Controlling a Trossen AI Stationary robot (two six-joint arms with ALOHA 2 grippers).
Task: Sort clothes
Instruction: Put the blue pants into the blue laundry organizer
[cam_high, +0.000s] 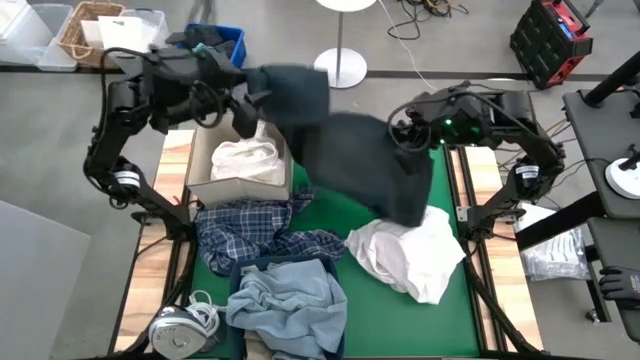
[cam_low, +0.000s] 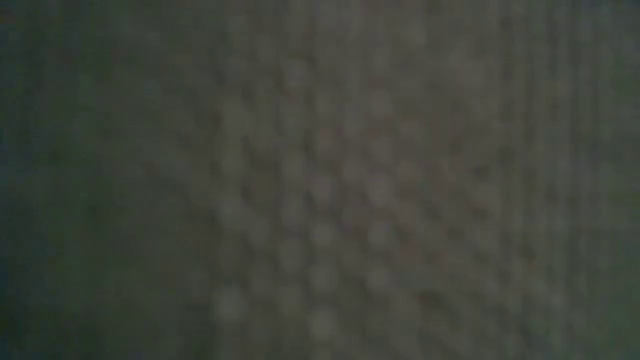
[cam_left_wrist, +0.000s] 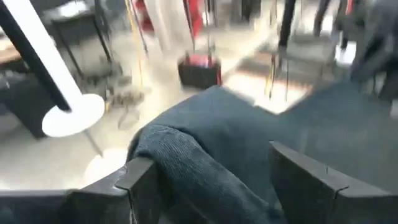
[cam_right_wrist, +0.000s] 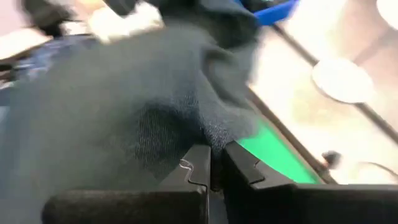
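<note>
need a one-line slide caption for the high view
Both arms lift a dark navy garment above the green mat, left tool and right tool gripping opposite ends, other clothes lying below.

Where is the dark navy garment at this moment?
In the high view the dark navy garment hangs stretched between the left gripper and the right gripper, above the table's far half, beside the box of white clothes.

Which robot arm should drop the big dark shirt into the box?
Probably the left. Its gripper holds the dark shirt right beside the box with white clothes. The right gripper, pinching the other end, is farther off.
</note>
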